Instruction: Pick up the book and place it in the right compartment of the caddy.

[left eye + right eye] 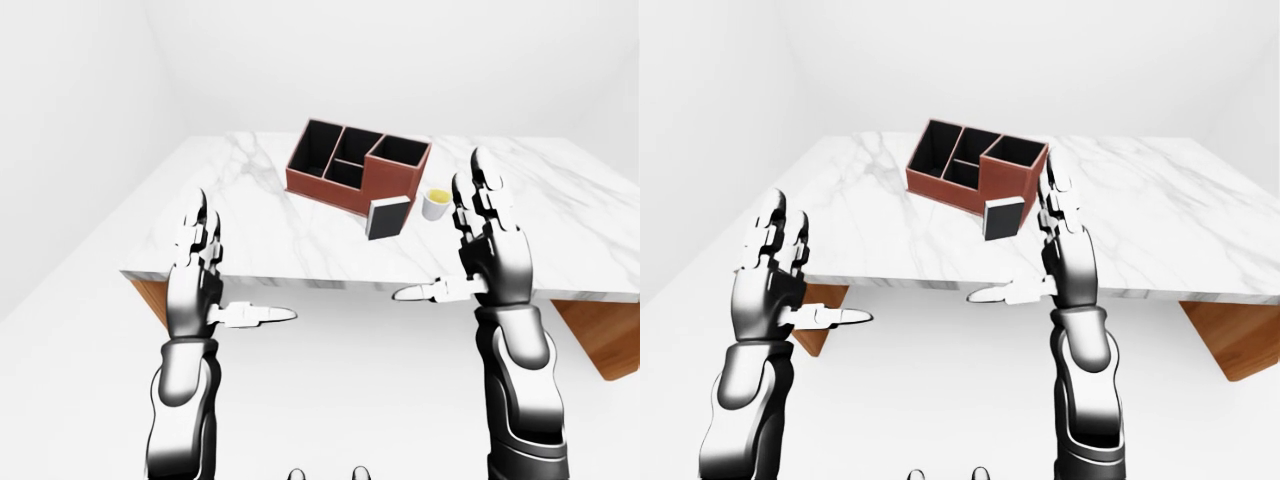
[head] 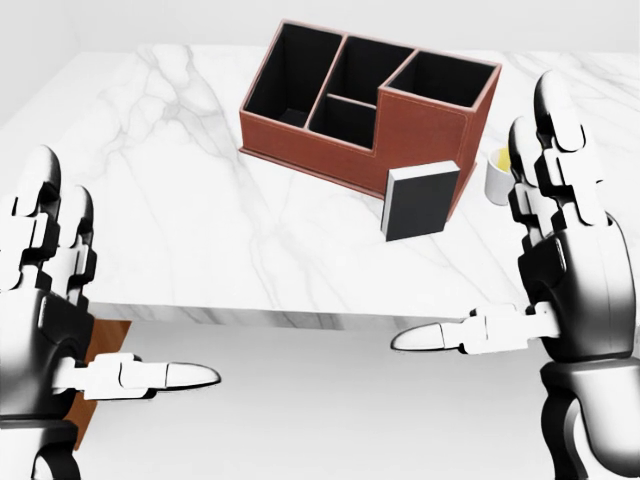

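The book [image 2: 420, 200] is dark with a pale page edge. It stands on end on the marble table [image 2: 190, 210], leaning against the outer wall of the brown caddy [image 2: 425, 125]. The caddy has black compartments, and the tall one at its right end [image 2: 447, 78] looks empty. My left hand [image 2: 110, 290] is open, fingers up, at the left of the head view, its fingers reaching up past the table's near edge. My right hand [image 2: 480, 230] is open, fingers up and thumb pointing left, just right of and below the book, not touching it.
A small white cup with yellow contents [image 1: 435, 203] stands on the table right of the book, partly behind my right fingers [image 2: 555, 150] in the head view. The table's wooden base [image 1: 600, 335] shows under its right end. White walls surround the table.
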Motion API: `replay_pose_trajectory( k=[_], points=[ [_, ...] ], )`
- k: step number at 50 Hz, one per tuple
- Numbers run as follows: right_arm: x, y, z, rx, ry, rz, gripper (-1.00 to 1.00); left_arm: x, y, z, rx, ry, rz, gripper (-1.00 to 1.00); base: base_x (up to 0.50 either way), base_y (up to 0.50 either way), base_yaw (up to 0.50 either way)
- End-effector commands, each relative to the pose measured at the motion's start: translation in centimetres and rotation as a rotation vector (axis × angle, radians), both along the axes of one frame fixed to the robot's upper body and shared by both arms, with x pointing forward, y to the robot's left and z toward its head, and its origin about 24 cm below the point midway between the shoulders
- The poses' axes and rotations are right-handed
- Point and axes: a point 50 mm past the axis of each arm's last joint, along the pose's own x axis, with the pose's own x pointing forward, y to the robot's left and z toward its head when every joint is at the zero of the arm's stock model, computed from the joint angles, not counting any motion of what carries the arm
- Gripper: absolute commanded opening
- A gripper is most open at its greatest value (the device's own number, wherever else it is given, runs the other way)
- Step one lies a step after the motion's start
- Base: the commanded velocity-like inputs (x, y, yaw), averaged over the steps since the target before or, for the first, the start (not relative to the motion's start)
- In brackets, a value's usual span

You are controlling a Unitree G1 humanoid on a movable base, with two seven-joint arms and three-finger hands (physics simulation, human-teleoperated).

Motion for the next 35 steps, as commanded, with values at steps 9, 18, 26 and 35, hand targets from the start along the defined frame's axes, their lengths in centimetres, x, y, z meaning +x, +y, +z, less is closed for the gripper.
replay_pose_trajectory(
  k=[9,18,26,35],
  points=[
    [-0.8,-0.2,1.3,-0.010,-0.065,-0.001,1.00,-1.0,0.0,1.8,0.002,-0.087,0.008,1.00,0.23,0.02,0.00],
    [-1.0,-0.4,1.7,-0.019,-0.083,0.001,1.00,-0.9,-0.2,1.5,0.005,-0.073,0.009,1.00,0.25,0.02,0.00],
    [-1.1,-0.3,1.8,-0.021,-0.089,0.009,1.00,-1.2,-0.3,1.7,0.012,-0.082,0.009,1.00,0.27,0.02,0.00],
    [-1.3,-0.2,2.1,-0.029,-0.103,0.013,1.00,-1.4,-0.2,1.7,0.013,-0.082,0.010,1.00,0.27,0.02,0.00]
  ],
)
